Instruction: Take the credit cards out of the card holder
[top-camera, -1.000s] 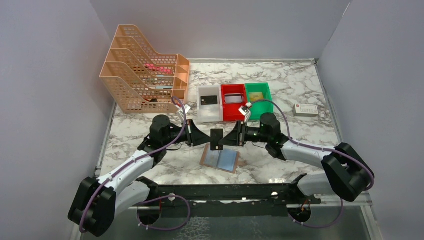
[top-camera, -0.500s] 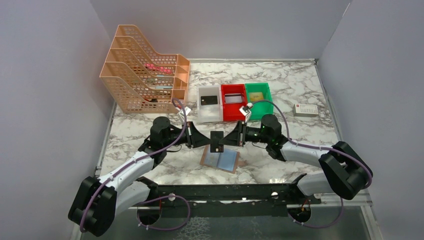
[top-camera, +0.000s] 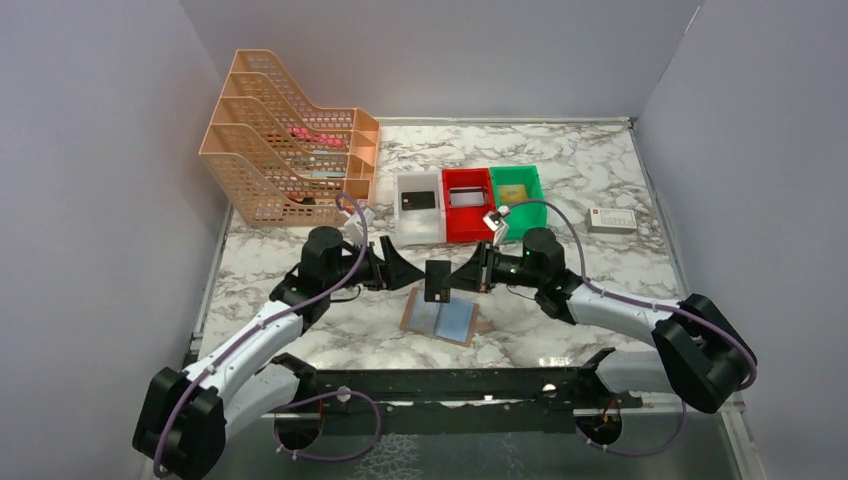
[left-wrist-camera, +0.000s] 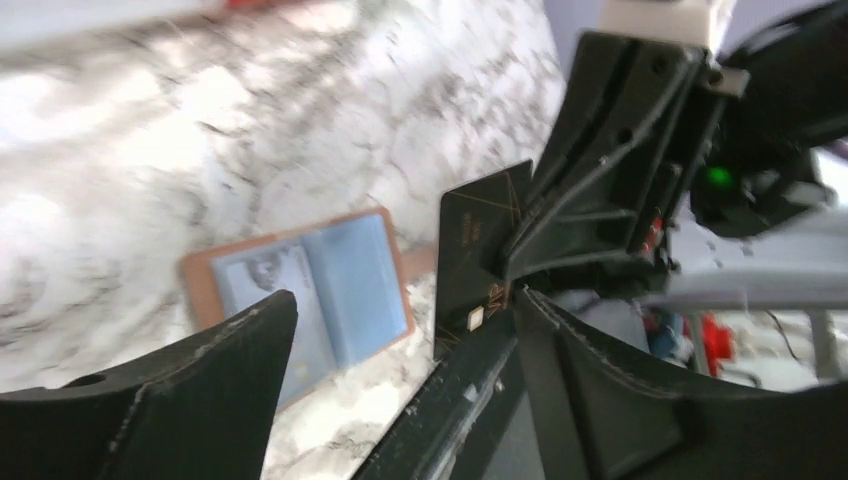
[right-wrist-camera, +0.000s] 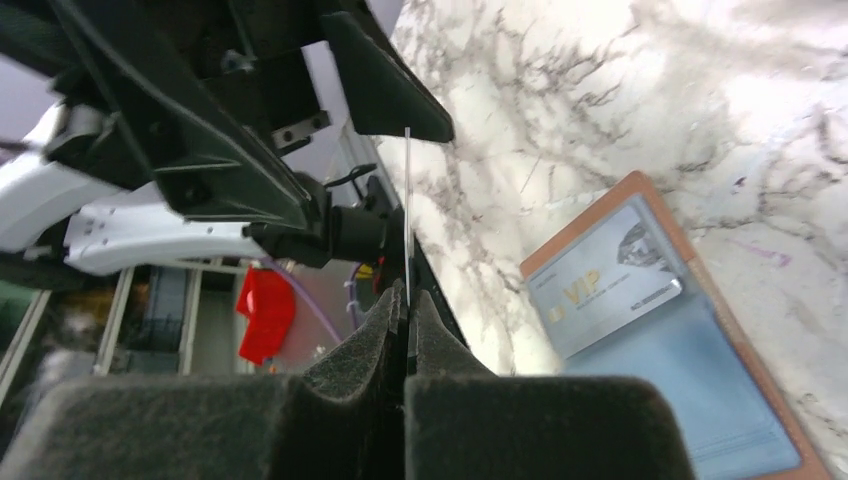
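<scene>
Above mid-bench, black card (top-camera: 434, 280) now sits only in my right gripper (top-camera: 449, 279), pinched tight; left gripper (top-camera: 414, 274) has let go, wide, backed off. Holder (top-camera: 442, 321) lies open below, 1 VIP card (right-wrist-camera: 600, 290) still inside.

Marble-patterned worktop (top-camera: 600, 170), peach mesh file rack (top-camera: 290, 165) at its far left, white bin (top-camera: 420, 230), red bin (top-camera: 468, 226), green bin (top-camera: 528, 212) side by side near the middle, small white box (top-camera: 611, 220) with red mark at right.
</scene>
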